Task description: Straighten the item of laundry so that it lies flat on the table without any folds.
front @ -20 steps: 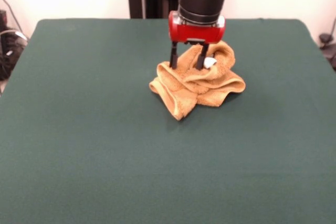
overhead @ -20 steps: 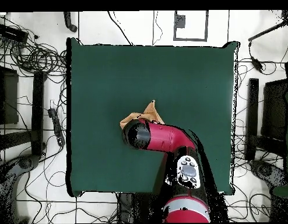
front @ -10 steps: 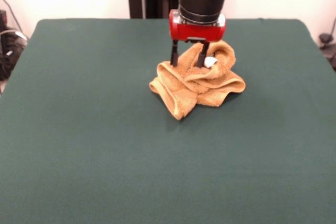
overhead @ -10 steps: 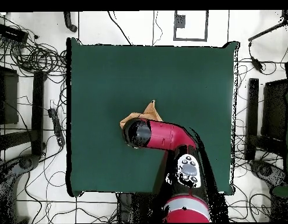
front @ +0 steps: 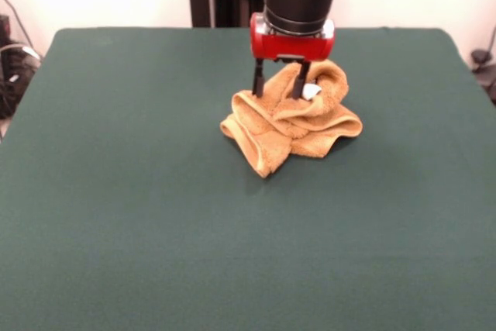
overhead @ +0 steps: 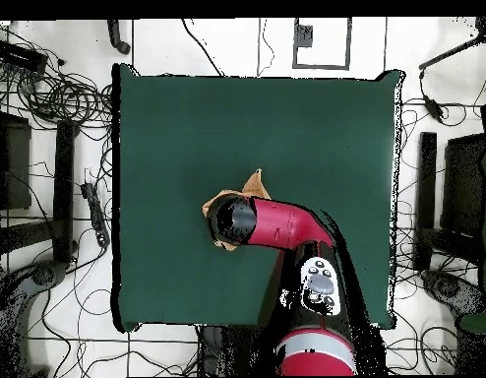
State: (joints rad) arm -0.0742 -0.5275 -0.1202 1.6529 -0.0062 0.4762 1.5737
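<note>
In the front view you see the golden-orange terry towel bunched in a crumpled heap on the dark green surface, a little beyond its middle and slightly right of centre, with thick rolled folds, one corner pointing toward the camera and a small white tag showing near the top of the heap. Your gripper comes straight down from the red and black arm onto the far part of the heap; its two black fingers stand spread apart, their tips reaching the top folds, with a ridge of cloth between them, not pinched. In the overhead view you find the towel near the middle of the surface, mostly hidden under the arm's wrist, so only a pointed orange corner and a thin edge at the wrist's left side show. From there you cannot see the fingers. Cables lie on the floor around the surface.
</note>
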